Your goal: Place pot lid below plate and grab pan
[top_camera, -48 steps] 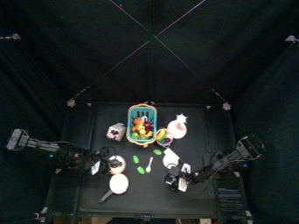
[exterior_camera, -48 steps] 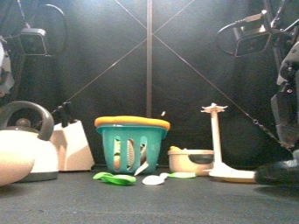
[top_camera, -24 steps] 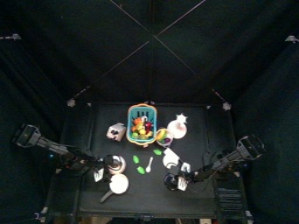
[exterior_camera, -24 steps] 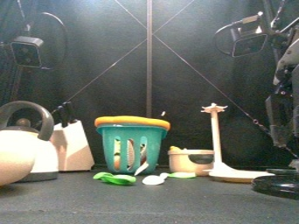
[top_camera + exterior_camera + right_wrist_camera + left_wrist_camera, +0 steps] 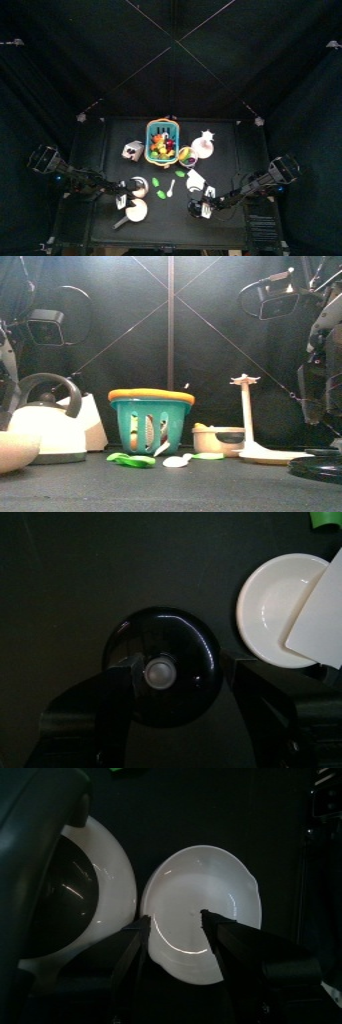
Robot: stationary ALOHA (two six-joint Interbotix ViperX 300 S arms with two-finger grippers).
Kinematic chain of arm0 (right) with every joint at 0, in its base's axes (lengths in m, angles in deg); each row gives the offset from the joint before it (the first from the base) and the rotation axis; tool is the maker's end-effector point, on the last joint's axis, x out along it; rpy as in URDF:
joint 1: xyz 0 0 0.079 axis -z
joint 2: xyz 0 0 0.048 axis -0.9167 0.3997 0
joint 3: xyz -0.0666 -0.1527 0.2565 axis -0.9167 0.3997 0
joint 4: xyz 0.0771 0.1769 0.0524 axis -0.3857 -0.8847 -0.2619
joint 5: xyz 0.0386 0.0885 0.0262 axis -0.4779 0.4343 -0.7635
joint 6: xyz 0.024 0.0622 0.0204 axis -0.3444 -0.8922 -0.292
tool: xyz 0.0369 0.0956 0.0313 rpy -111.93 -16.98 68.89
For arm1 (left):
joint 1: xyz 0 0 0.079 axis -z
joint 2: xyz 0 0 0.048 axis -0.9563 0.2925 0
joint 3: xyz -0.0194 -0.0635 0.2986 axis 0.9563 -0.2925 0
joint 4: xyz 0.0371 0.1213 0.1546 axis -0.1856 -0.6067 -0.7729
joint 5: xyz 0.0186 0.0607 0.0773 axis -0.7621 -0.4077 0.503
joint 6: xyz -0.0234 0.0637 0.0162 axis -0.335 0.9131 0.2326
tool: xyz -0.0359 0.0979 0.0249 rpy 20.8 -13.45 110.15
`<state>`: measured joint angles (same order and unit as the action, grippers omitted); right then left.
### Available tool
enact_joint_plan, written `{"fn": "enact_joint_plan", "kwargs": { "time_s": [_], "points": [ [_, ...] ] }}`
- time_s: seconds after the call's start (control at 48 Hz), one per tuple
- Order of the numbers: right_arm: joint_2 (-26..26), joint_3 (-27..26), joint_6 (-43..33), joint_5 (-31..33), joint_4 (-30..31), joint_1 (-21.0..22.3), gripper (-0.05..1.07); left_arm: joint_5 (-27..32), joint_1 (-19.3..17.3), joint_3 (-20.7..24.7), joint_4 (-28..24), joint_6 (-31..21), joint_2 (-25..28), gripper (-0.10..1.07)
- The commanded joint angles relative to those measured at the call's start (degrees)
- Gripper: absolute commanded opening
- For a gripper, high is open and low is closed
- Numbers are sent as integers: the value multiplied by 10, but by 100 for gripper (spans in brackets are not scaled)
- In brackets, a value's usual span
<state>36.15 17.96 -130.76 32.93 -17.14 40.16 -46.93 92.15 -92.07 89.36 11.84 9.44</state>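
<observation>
- The big change: the left arm has swung in and dropped low over the front-left of the bench [image 5: 67, 572]. A second ago it hung higher and slightly further out.
- The left gripper [image 5: 174, 918] has its jaws wide apart with nothing in them. They're pointed at a white dish [image 5: 201, 888].
- The right gripper [image 5: 174, 677] hasn't really budged. Its jaws are spread either side of the black pot lid [image 5: 160, 667] and not pinching it, and the lid lies flat on the bench.
- From above, the lid is at about 6 o'clock of the white plate [image 5: 274, 607], just beside it and not touching. I'd call the lid part done.
- The pan [image 5: 138, 183], as best I can tell, is the white round thing with a handle at roughly 7 o'clock from the teal basket [image 5: 162, 140].
- In the left wrist view it looks like the white dish between the jaws. I can't make out its handle, so take that ID loosely.
- My read is that the left arm is lining up for the pan grab and is aimed at the pan itself. It probably needs to find the handle or rim.
</observation>
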Motion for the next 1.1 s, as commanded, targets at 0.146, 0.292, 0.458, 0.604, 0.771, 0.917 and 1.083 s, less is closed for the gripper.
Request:
{"fn": "enact_joint_plan", "kwargs": {
  "time_s": [0.146,0.292,0.458,0.604,0.771,0.917,1.083],
  "points": [
    [-2,-11,2,-2,1,4,94,1,-1,7,-17,-1,33,84],
    [0,-12,1,-1,2,3,94,9,-1,14,-30,0,32,84],
    [1,-12,1,-1,2,4,94,20,-1,22,-40,0,9,84],
    [2,-13,1,-2,2,4,94,21,-1,30,-54,0,-30,84],
    [4,-13,2,-2,2,4,94,21,-1,30,-75,0,-69,84],
    [5,-13,2,-3,1,4,94,21,-1,24,-81,0,-69,84],
    [9,-13,3,-3,2,4,94,15,-4,19,-122,0,-68,84]
  ]
}}
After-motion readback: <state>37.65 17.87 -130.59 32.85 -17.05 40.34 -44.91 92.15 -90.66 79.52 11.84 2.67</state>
